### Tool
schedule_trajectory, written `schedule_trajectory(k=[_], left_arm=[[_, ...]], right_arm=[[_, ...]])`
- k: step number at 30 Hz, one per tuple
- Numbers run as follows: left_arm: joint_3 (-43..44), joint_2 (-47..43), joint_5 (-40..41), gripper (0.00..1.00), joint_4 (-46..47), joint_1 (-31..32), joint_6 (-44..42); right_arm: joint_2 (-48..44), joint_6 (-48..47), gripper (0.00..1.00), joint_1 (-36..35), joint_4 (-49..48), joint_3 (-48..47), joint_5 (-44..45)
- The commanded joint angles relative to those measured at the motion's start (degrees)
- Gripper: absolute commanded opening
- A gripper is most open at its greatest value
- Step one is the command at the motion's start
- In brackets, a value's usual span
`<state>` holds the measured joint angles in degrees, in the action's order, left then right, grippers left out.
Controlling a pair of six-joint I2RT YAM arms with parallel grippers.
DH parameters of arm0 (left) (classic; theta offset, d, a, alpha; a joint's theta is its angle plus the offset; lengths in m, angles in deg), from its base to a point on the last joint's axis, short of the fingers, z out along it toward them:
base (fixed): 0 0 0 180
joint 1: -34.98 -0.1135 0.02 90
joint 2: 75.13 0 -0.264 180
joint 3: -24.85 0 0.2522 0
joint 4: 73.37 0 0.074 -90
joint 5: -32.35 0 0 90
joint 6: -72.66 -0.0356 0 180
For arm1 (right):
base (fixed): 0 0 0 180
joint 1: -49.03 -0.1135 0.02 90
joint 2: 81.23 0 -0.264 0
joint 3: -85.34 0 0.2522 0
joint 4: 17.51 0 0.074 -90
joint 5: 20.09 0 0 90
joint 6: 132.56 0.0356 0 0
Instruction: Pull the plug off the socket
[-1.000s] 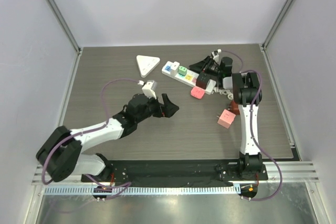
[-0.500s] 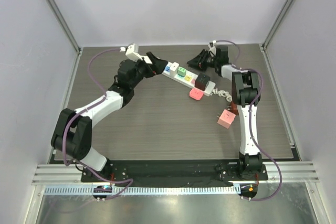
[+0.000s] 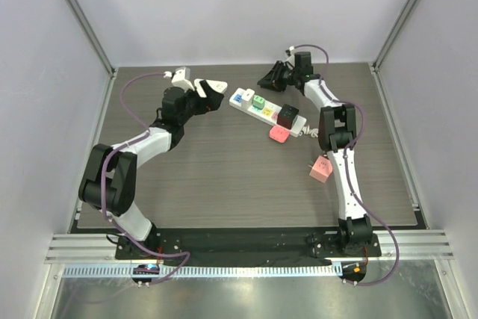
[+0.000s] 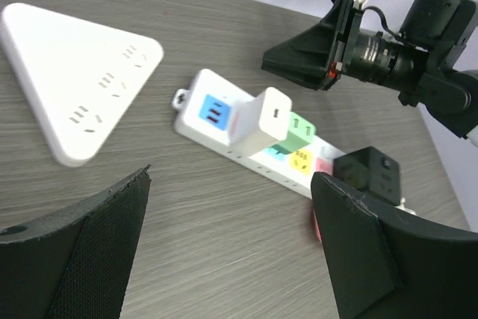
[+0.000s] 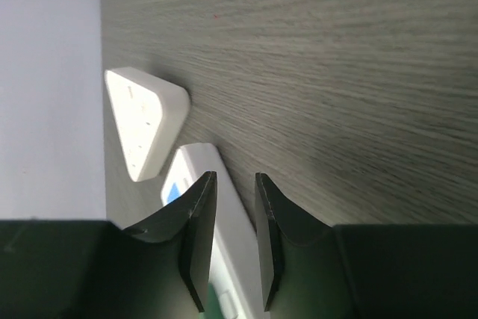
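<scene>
A white power strip (image 3: 263, 110) with coloured sockets lies at the back middle of the table. A white cube plug (image 4: 259, 117) stands in it near its left end, beside the blue socket. A black plug (image 3: 288, 116) stands nearer its right end and also shows in the left wrist view (image 4: 367, 173). My left gripper (image 3: 204, 98) is wide open and empty, well above the table left of the strip, with its fingers (image 4: 78, 259) apart. My right gripper (image 3: 269, 80) hovers behind the strip, jaws only narrowly apart and empty (image 5: 233, 240).
A white triangular socket block (image 4: 71, 80) lies left of the strip, partly under my left gripper in the top view (image 3: 217, 84). Two pink adapters lie in front of the strip (image 3: 278, 134) and at the right (image 3: 322, 168). The white cord (image 3: 317, 134) curls at the strip's right end.
My left arm swung from the table's middle to the back left, ending over the triangular block. My right gripper moved left along the back, behind the strip.
</scene>
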<state>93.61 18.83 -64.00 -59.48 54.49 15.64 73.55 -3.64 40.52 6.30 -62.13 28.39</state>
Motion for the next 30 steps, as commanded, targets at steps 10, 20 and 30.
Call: schedule_trajectory(k=[10,20,30], left_arm=[[-5.87,-2.28,-3.67,0.9,6.61,-4.65,-0.98],[-7.63,-2.55,-7.27,0.9,8.64,-7.55,1.57],[-10.35,-1.58,-9.82,0.86,10.66,-6.42,4.38]], right_arm=[[-1.84,-5.76,0.33,-9.94,10.86,0.45,4.07],[-15.36,-17.46,0.33,-17.06,20.63,16.97,9.26],[-36.53,-15.72,0.4,-20.23,15.62,34.91,27.22]])
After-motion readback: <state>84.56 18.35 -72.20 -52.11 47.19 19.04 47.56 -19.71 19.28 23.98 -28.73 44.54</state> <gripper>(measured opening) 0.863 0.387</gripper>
